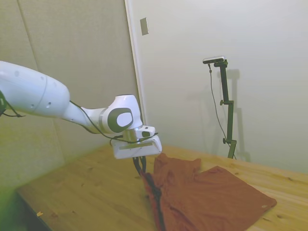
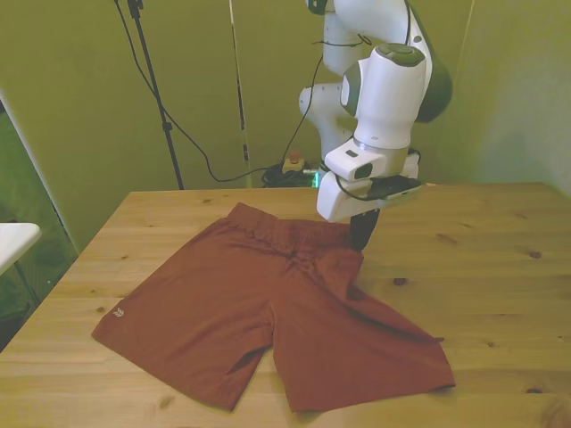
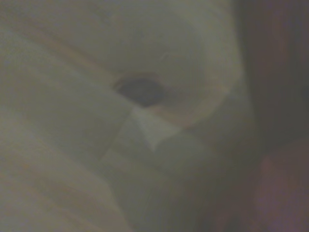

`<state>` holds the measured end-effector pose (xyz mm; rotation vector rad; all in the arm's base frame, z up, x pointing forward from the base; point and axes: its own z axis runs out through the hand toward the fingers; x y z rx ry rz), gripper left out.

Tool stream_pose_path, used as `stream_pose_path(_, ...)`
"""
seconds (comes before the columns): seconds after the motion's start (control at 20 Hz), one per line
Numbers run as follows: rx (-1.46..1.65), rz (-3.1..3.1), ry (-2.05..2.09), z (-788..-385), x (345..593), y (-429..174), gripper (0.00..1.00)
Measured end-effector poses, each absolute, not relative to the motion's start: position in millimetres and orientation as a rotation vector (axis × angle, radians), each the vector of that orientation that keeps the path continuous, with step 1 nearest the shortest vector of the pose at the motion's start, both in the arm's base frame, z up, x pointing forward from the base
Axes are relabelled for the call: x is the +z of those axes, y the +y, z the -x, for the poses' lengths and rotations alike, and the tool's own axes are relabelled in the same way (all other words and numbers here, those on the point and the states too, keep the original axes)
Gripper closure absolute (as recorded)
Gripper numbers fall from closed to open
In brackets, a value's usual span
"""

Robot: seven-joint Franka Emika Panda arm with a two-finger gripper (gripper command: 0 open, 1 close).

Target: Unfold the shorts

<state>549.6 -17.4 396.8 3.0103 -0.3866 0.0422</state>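
A glossy white arm (image 2: 390, 85) with grey joint caps, thin black cables, and dark fingers (image 2: 360, 234)

My wooden table (image 2: 500, 267) shows pale knotty planks. The rust-red shorts (image 2: 268, 312) lie spread on it, legs toward six o'clock.

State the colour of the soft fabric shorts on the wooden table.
Rust-red; front view shows it best.
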Motion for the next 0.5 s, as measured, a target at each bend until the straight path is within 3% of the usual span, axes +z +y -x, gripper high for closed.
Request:
stream_pose_path(0.25, 0.04, -3.023, -0.381, -466.0, 388.6, -11.9, 1.0)
stream_pose_path(0.3, 0.036, -3.023, -0.38, -449.7, 382.9, -11.1, 0.0)
stream_pose_path(0.5, 0.04, -3.017, -0.381, -397.5, 362.0, -6.9, 0.0)
